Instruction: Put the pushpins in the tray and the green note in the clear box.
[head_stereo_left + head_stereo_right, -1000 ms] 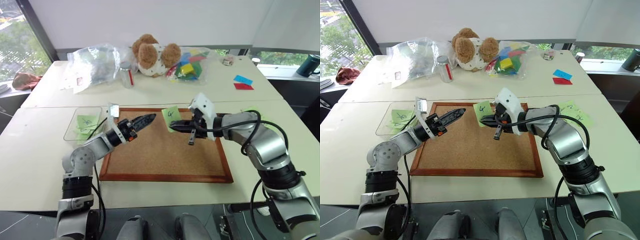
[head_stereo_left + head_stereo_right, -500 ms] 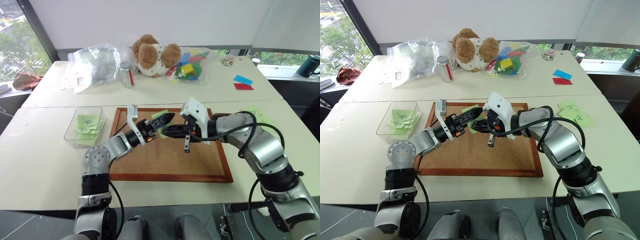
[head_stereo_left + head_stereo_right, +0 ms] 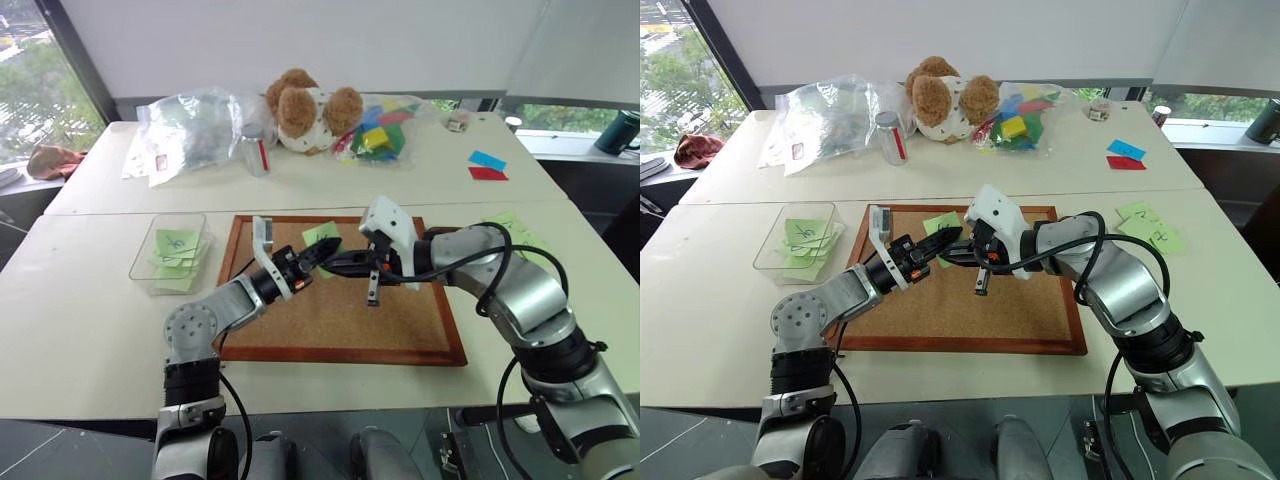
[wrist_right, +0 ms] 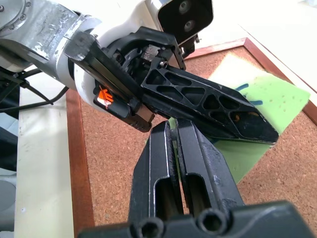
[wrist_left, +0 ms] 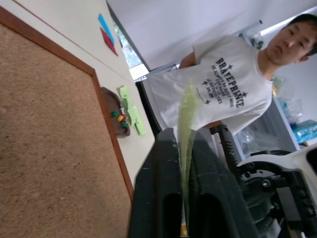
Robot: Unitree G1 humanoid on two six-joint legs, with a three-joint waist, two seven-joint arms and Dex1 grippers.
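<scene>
Left gripper (image 3: 326, 249), green note (image 3: 318, 234) pinched edge-on

- The left gripper (image 3: 325, 251) has swung in from the left side of the corkboard (image 3: 330, 310) to meet the right gripper (image 3: 335, 262) over its upper middle
- Its fingers, parted 1 second ago, are now closed on the green note (image 5: 188, 119)
- The green note (image 3: 320, 233) and the right gripper have drifted slightly leftward
</scene>
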